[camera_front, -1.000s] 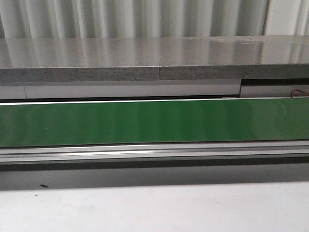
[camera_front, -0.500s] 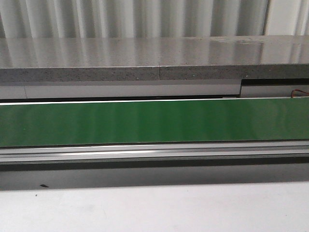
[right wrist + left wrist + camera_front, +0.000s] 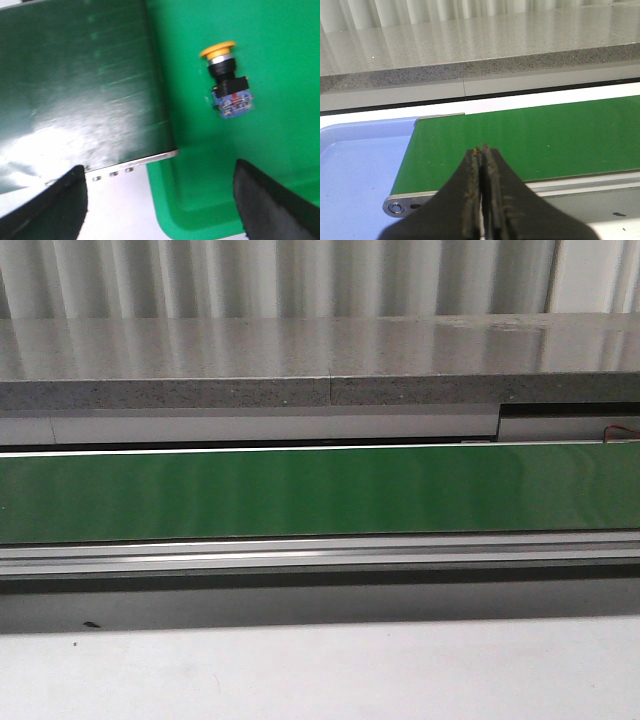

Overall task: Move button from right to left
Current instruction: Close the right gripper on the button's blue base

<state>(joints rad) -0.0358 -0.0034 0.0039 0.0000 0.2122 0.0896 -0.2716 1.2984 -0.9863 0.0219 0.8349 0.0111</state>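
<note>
The button [image 3: 226, 82], with a yellow mushroom cap, black collar and blue blocky body, lies on its side in a green tray [image 3: 280, 125]; it shows only in the right wrist view. My right gripper [image 3: 160, 200] is open and empty, its fingers [image 3: 60, 200] spread wide above the tray's corner and the belt's end, some way from the button. My left gripper [image 3: 482, 149] is shut and empty, over the near edge of the green conveyor belt [image 3: 530, 135]. Neither gripper shows in the front view.
The green belt [image 3: 320, 490] runs across the front view, with a metal rail [image 3: 320, 555] in front and a grey stone ledge [image 3: 320, 360] behind. A pale blue tray [image 3: 355, 170] sits at the belt's left end. The dark belt end [image 3: 75, 85] adjoins the green tray.
</note>
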